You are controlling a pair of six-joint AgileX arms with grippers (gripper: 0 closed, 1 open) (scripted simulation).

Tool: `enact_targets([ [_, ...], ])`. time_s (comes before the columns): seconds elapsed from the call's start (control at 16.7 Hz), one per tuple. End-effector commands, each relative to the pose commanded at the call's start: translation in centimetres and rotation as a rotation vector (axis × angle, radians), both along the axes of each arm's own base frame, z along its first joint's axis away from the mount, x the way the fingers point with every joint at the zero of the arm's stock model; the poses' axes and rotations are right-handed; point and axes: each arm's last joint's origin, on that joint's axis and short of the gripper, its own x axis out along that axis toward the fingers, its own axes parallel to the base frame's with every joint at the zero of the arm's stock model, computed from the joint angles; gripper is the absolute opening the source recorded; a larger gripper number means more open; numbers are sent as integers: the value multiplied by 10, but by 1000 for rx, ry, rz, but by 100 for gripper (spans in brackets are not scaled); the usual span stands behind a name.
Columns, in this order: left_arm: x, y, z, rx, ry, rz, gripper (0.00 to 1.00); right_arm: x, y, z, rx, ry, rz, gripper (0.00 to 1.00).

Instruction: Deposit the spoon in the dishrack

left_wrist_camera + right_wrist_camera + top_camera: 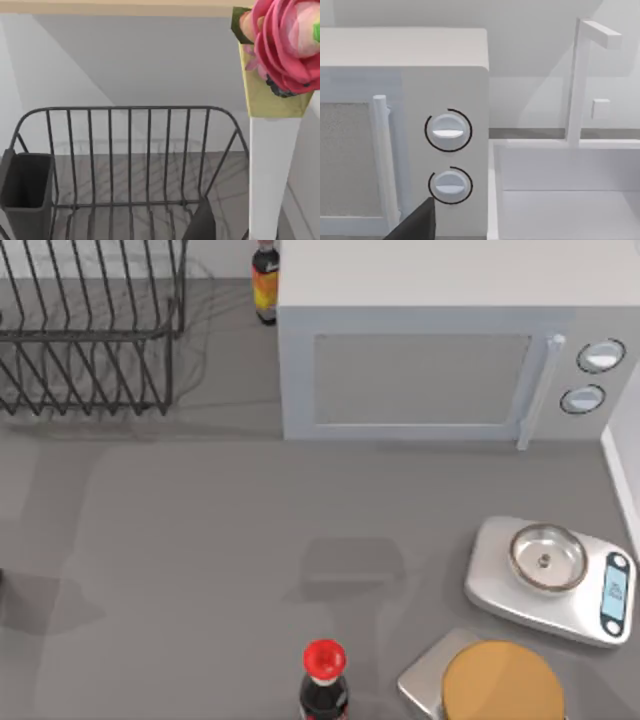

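The spoon [274,165] has a white handle and a pink and yellow flower-like end. It stands upright close to the left wrist camera, in front of and above the dishrack [130,155]. My left gripper [225,232] shows at the picture's lower edge beside the handle, shut on the spoon. In the top view the dark wire dishrack [90,335] sits at the table's far left corner. A dark part of my right gripper [415,225] faces the microwave's two knobs [448,131].
A grey microwave [430,370] fills the back middle, with a yellow-labelled bottle [264,280] to its left. A silver scale with a bowl [548,575] sits right; a red-capped cola bottle [323,680] and a round wooden block [500,685] stand at the front. A white sink [565,190] lies beside the microwave.
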Motion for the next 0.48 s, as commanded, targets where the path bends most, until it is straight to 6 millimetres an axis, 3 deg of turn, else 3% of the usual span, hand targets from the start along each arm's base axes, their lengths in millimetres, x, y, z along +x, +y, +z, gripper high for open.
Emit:
enact_targets([
  [0.24, -30, 21, 23, 32, -257, 84, 0, 0, 0, 0, 0, 0, 0, 100],
  [0.48, -37, 25, 27, 42, -304, 100, 0, 0, 0, 0, 0, 0, 0, 100],
])
